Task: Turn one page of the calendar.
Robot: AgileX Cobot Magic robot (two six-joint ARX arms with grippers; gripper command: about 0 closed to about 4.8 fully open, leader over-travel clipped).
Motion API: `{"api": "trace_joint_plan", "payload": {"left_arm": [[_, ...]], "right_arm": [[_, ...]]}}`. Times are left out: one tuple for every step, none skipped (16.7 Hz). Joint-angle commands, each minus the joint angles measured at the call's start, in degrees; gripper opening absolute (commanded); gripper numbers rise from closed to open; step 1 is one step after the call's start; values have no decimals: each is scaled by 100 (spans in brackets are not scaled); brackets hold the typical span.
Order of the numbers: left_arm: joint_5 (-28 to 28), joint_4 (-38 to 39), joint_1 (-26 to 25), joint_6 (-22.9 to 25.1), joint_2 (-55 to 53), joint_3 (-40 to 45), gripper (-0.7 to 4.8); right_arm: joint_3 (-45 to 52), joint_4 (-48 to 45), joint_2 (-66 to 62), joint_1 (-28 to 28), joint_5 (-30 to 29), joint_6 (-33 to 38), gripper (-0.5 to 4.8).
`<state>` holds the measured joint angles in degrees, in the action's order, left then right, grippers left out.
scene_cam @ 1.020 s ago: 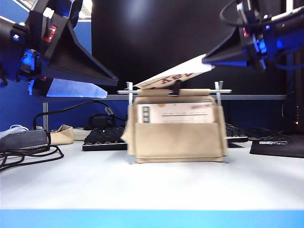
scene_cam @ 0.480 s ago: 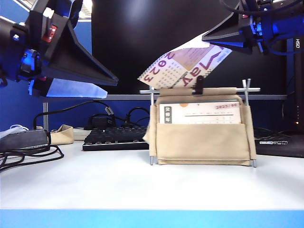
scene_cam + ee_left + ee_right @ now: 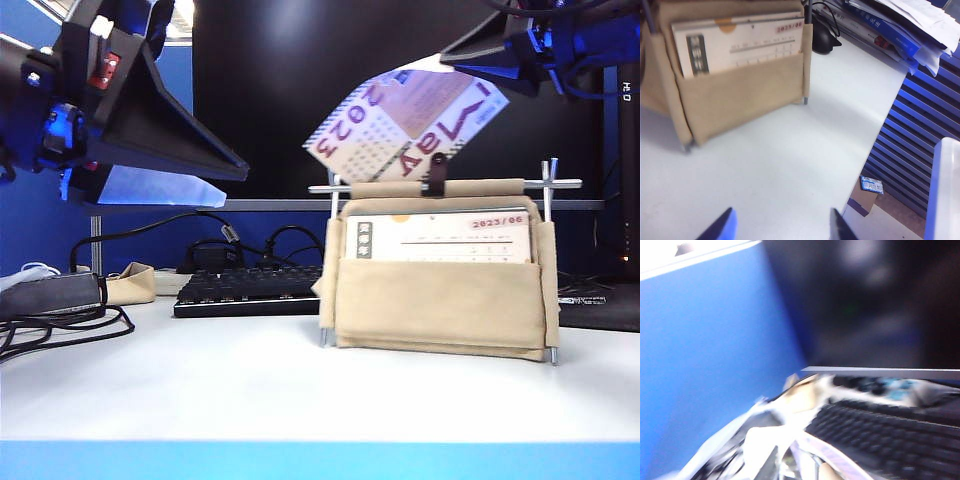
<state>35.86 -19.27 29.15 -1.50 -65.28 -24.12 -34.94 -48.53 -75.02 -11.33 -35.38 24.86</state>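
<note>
The white worktop point(image 3: 200, 390) carries the calendar point(image 3: 440, 300) right of centre in the exterior view, in front of a black keyboard point(image 3: 245, 290). The calendar is a beige fabric pouch on a thin silver rod frame, with white sheets standing in it; the front one reads "2023/06" in red. Above its top bar the page point(image 3: 410, 125) is lifted and tilted, its tan reverse showing big brown "May" and "2023" upside down. The right tool point(image 3: 497, 62), upper right, is pressed together on the page's upper corner. The left tool point(image 3: 782, 227), spread wide, hangs over bare worktop near the calendar.
</note>
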Motion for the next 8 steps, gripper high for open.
{"api": "trace_joint_plan", "payload": {"left_arm": [[39,-7,4,24,17,-22,248],[39,-2,4,24,17,-22,248],[39,-4,4,26,17,-22,248],[39,-7,4,39,17,-22,248],[39,-7,4,94,17,-22,248],[37,-7,4,109,17,-22,248],[37,-7,4,109,17,-22,248],[39,0,4,109,17,-22,248]], "right_arm": [[-26,68,26,35,863,227,-1],[-26,190,26,35,957,245,-1],[-26,216,26,35,979,264,-1],[-26,168,28,33,951,269,-1],[-26,66,28,35,883,363,-1],[-26,-26,33,35,828,553,-1],[-26,-17,33,33,820,636,-1],[-22,107,33,33,752,688,-1]]}}
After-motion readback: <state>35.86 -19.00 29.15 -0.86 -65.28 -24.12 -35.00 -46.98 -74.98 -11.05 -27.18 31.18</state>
